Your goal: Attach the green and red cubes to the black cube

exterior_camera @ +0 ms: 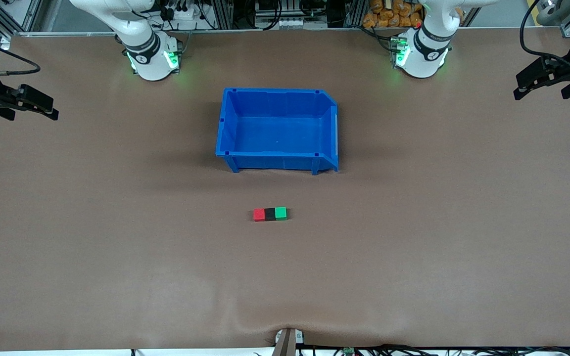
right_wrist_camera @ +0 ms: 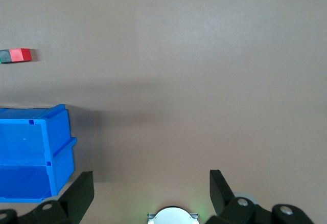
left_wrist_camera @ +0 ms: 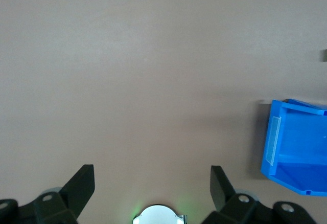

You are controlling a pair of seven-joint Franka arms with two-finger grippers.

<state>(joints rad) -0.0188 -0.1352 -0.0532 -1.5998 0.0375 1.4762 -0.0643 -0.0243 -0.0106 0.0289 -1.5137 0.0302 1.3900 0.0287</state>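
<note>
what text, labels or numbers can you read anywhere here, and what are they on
No text can be read in these views.
Right arm base collar: a small round mark, too small to read.
Left arm base collar: the same, too small to read.
Blue bin: a clear label holder on one end wall, no writing visible.
Red cube, black cube, green cube: plain faces.

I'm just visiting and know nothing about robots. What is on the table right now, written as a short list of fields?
cubes: red cube, black cube and green cube touching in one row, black in the middle
blue bin: farther from the front camera than the row, nothing visible inside
left gripper: open, holds nothing, waits at the left arm's end of the table
right gripper: open, holds nothing, waits at the right arm's end
task: cubes look joined
</note>
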